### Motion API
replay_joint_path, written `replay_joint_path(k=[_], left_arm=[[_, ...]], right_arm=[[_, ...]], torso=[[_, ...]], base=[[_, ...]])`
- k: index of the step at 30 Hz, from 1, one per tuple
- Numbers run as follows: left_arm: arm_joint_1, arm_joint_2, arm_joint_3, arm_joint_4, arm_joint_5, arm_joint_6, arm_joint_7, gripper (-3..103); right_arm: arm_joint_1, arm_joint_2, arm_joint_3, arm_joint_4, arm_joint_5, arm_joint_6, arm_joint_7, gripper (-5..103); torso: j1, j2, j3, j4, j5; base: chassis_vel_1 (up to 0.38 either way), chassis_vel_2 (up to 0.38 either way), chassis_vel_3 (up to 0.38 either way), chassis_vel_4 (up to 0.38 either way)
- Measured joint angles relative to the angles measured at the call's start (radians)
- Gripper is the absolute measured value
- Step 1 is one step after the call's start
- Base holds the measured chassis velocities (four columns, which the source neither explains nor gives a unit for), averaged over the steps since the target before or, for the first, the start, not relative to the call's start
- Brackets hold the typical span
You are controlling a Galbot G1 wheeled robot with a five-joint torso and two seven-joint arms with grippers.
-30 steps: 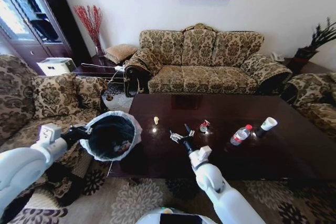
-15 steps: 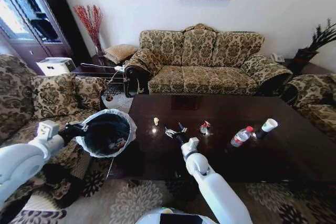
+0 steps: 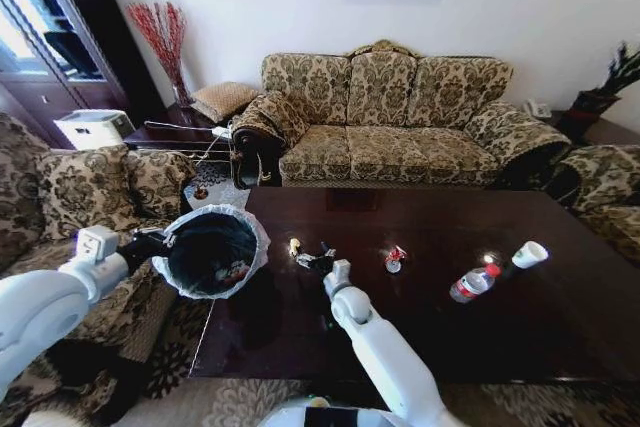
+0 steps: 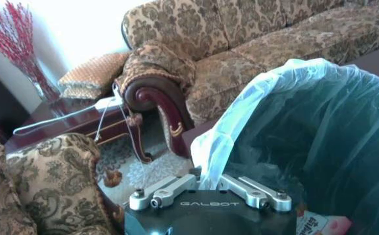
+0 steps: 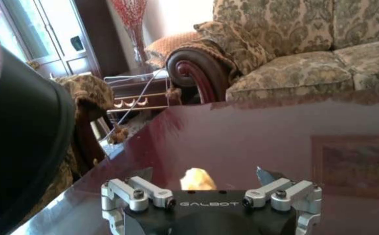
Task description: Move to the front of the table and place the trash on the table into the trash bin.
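The right gripper [image 3: 312, 262] is hovering wide open, the yellowish crumpled scrap [image 5: 198, 179] lying just beyond, centred between its jaws (left gripper [image 4: 208, 188] gripping the trash bin [image 3: 212, 252] rim).

Trash bin [image 3: 212, 251] off the table's [image 3: 420, 337] left edge; on the table, left to right: scrap [image 3: 294, 246], crushed can, bottle [image 3: 473, 284], cup [image 3: 528, 254].
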Motion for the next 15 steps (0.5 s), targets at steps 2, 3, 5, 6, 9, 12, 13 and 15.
replay_joint_path(k=[2,3,5,6,9,12,13,15], left_arm=[[0.002,-0.001,-0.001,-0.004,-0.002,0.0,0.0,0],[0.004,-0.003,-0.003,-0.008,-0.003,0.001,0.0,0],[0.005,-0.004,-0.003,-0.011,-0.004,0.001,0.0,0],[0.006,-0.004,-0.003,-0.013,-0.006,0.001,0.0,0],[0.003,-0.003,-0.003,-0.018,-0.019,0.002,-0.001,0],[0.001,-0.001,-0.001,-0.018,-0.023,0.001,-0.001,0],[0.0,0.001,0.002,-0.016,-0.027,0.0,-0.002,0],[0.001,0.002,0.002,-0.015,-0.028,-0.001,-0.003,0]], right_arm=[[0.011,0.013,0.0,-0.021,-0.007,0.005,-0.005,100],[0.03,0.032,0.001,-0.057,-0.018,0.013,-0.012,100],[0.044,0.046,0.001,-0.087,-0.026,0.022,-0.016,100],[0.057,0.058,0.002,-0.114,-0.036,0.036,-0.02,100],[0.079,0.088,0.01,-0.186,-0.066,0.071,-0.025,100],[0.085,0.104,0.016,-0.22,-0.071,0.083,-0.026,100],[0.094,0.114,0.025,-0.266,-0.083,0.107,-0.027,100],[0.097,0.115,0.03,-0.284,-0.09,0.116,-0.027,100]], torso=[[0.0,0.0,0.0,0.0002,0.0],[-0.001,0.0,0.0,0.0006,0.0],[0.0,0.0,0.0,0.0003,-0.0001],[0.0,0.0,0.0,0.0002,-0.0002],[0.001,0.0,0.0,-0.001,-0.0003],[0.001,0.0,0.001,-0.0014,0.0],[0.001,0.0,0.001,-0.0009,0.0005],[0.001,0.0,0.0,-0.001,0.0001]], base=[[0.0,0.0,0.0,0.0],[0.0,0.0,0.0,0.0],[0.0,0.0,0.0,0.0],[0.0,0.0,0.0,0.0],[0.0,0.0,0.0,0.0],[0.0,0.0,0.0,0.0],[0.0,0.0,0.0,0.0],[0.0,0.0,0.0,0.0]])
